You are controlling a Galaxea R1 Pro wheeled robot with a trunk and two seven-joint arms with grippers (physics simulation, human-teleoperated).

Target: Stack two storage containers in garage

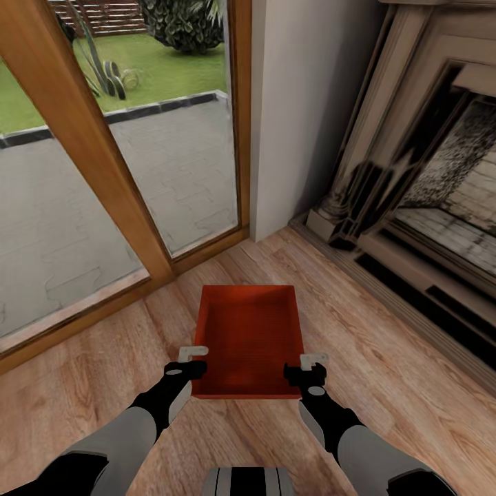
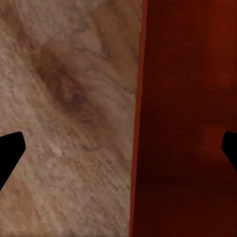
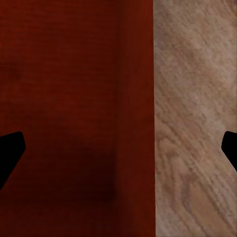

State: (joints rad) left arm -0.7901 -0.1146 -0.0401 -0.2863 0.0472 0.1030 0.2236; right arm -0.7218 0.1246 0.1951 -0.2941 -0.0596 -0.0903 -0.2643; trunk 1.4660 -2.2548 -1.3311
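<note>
One of the storage containers [image 1: 248, 337], a red-orange open-top bin, rests on the pale wood plank floor [image 1: 399, 386] of the living room, straight ahead of me. My left gripper [image 1: 193, 359] is open at its near left corner, with the bin's left wall [image 2: 143, 123] between the spread fingers. At the near right corner my right gripper [image 1: 313, 365] is open too, and it straddles the right wall [image 3: 140, 113]. Both wrist views look down on the bin's inside [image 3: 64, 98] and the wood beside it. The garage is out of view.
A glass patio door with a wooden frame [image 1: 103, 138] runs along the left, with paving and lawn outside. A white wall corner [image 1: 303, 103] stands behind the bin. The fireplace [image 1: 427, 172] and its low hearth edge close off the right.
</note>
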